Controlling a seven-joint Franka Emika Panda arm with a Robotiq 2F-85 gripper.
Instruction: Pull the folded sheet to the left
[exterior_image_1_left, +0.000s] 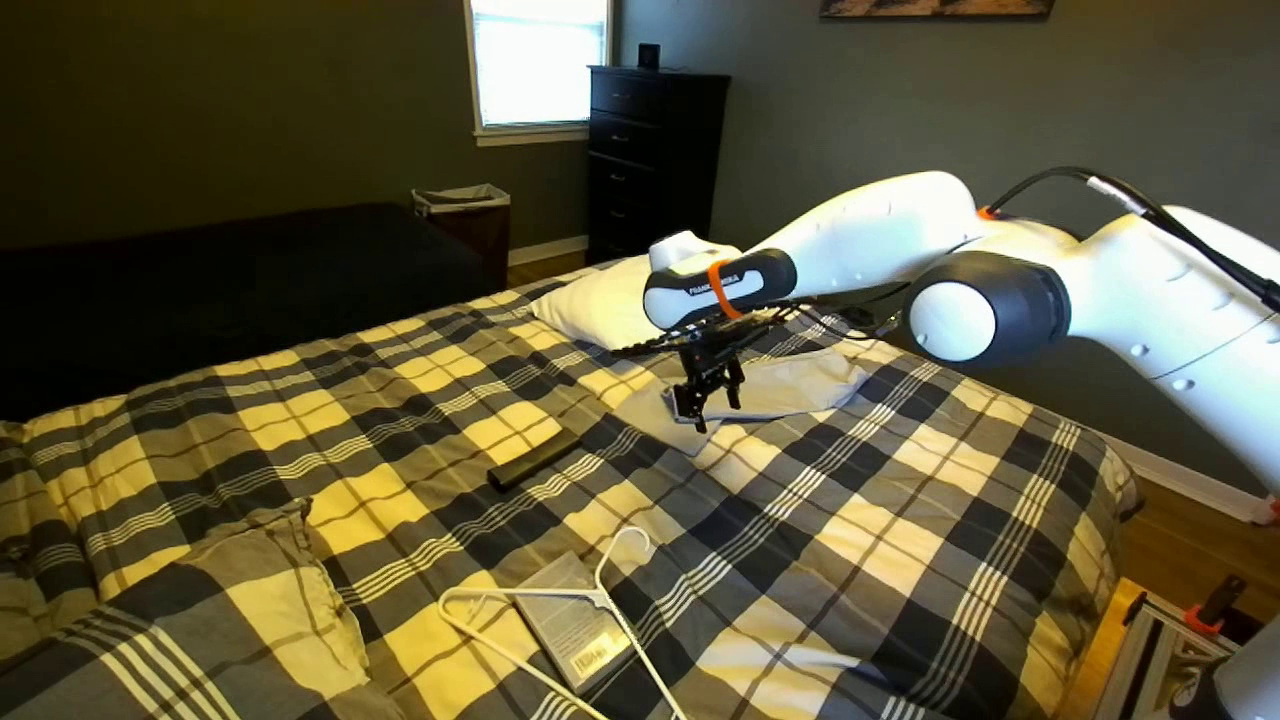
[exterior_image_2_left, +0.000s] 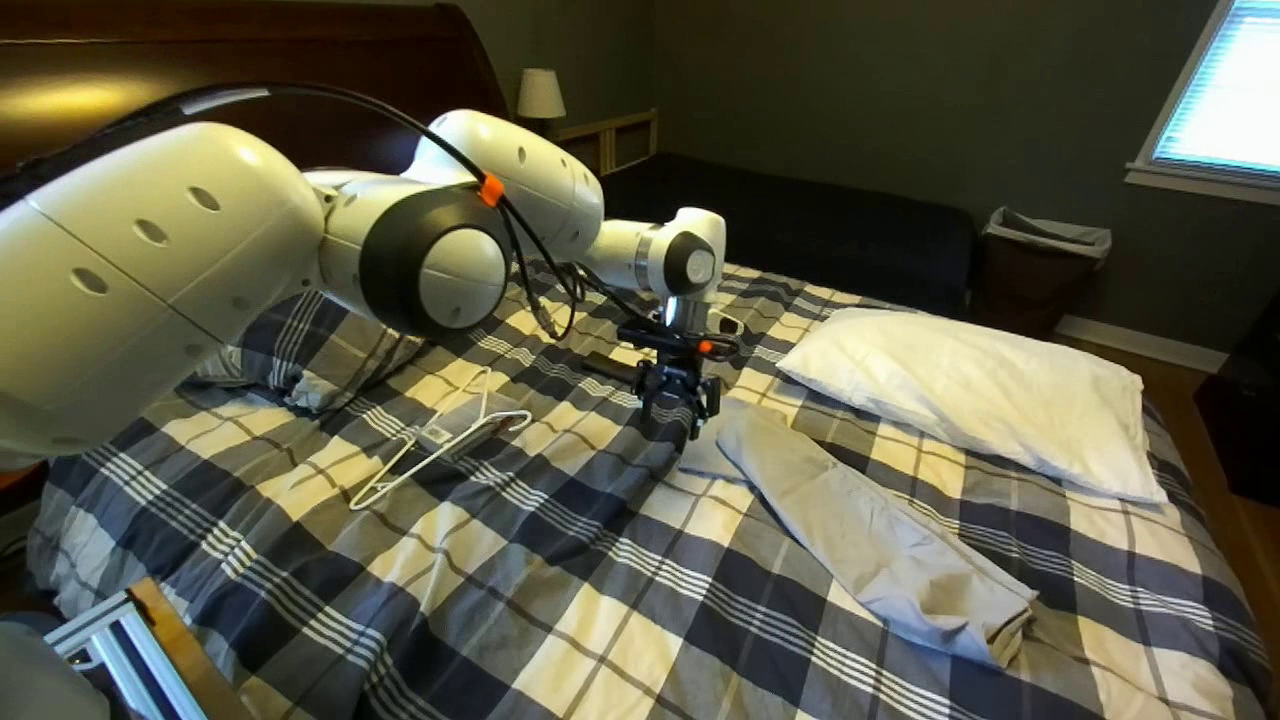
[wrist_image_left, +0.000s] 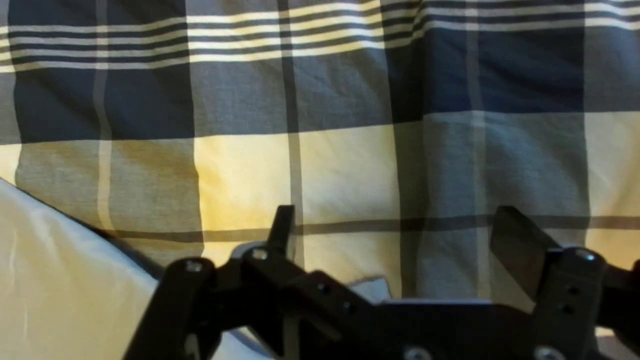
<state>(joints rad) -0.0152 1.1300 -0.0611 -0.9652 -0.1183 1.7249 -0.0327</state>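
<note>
The folded sheet (exterior_image_2_left: 870, 530) is a long, plain grey-tan cloth on the plaid bed. It also shows in an exterior view (exterior_image_1_left: 800, 385) and at the lower left of the wrist view (wrist_image_left: 60, 285). A paler grey flat cloth (exterior_image_2_left: 705, 455) shows from under its end; I cannot tell whether they are joined. My gripper (exterior_image_2_left: 672, 418) hangs over the bed beside that end. In an exterior view, the gripper (exterior_image_1_left: 718, 412) overlaps the cloths. In the wrist view, the gripper's fingers (wrist_image_left: 395, 215) are wide apart, with only plaid cover between the tips. A pale cloth corner (wrist_image_left: 374, 291) shows below them, partly hidden.
A puffy white pillow (exterior_image_2_left: 980, 400) lies past the sheet. A black bar (exterior_image_1_left: 535, 460) lies on the plaid cover. A white hanger (exterior_image_1_left: 540, 592) lies over a grey box (exterior_image_1_left: 575, 625). A plaid pillow (exterior_image_1_left: 200, 620) is at the near left in that exterior view.
</note>
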